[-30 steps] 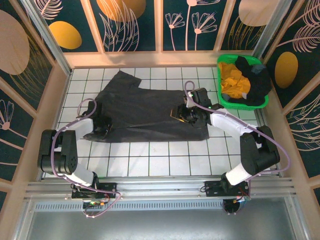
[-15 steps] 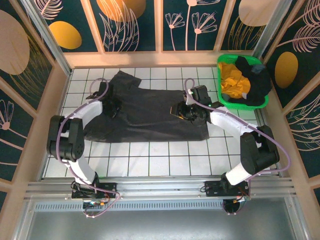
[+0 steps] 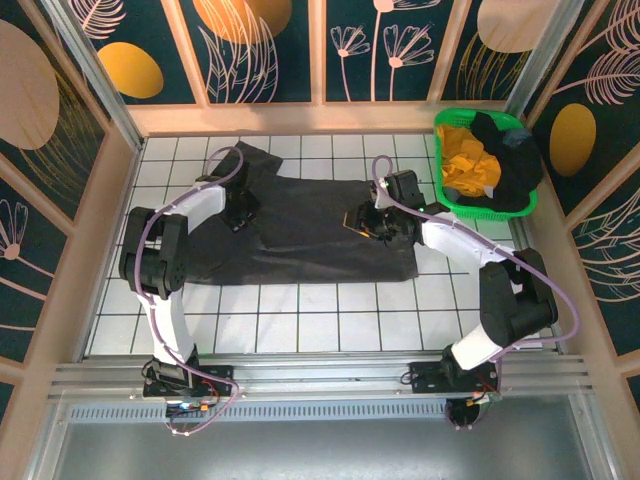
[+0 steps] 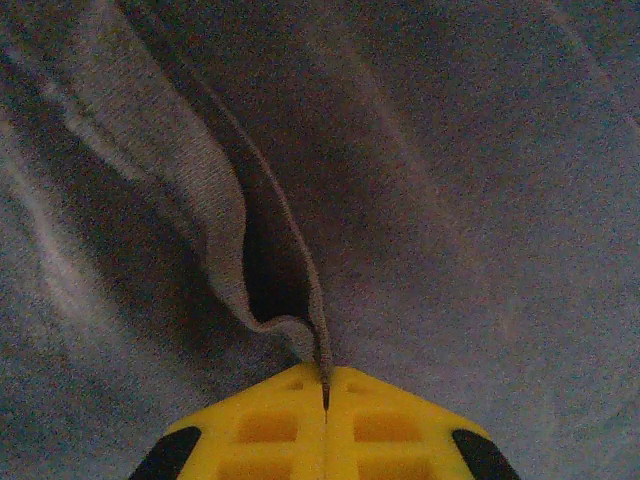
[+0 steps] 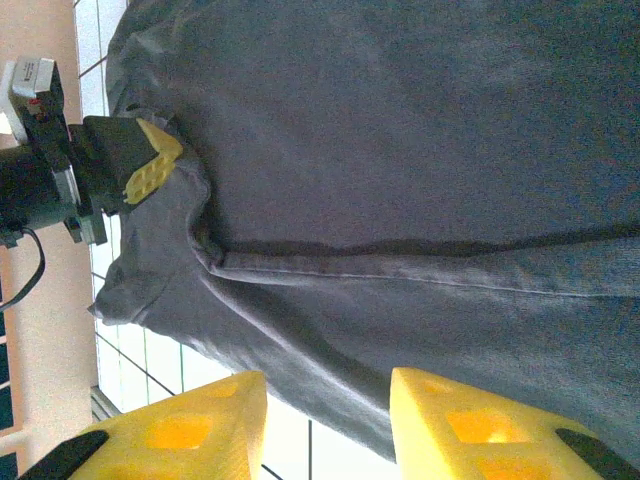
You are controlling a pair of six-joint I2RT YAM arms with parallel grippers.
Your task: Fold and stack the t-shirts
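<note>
Overhead first: a plain charcoal-black cloth t-shirt [image 3: 300,225] lay spread across the white tiled table [image 3: 300,320], mid to far area. The left gripper [image 3: 240,212] sat on its left part near a sleeve, and the right gripper [image 3: 368,222] on its right part. A green plastic mesh basket [image 3: 447,120] at far right held mustard-yellow cloth [image 3: 468,165] and black cloth [image 3: 512,165], well apart from the shirt and not in the way.

Left wrist view: the left fingers [image 4: 380,420] were pressed together, pinching a raised fold of the shirt's edge.

Right wrist view: the right jaws stood apart over the shirt's near edge, clamping nothing.

Judgement: this was a fold step. The right side should bite the matching edge before both lift evenly, or the cloth would likely drag crooked.
</note>
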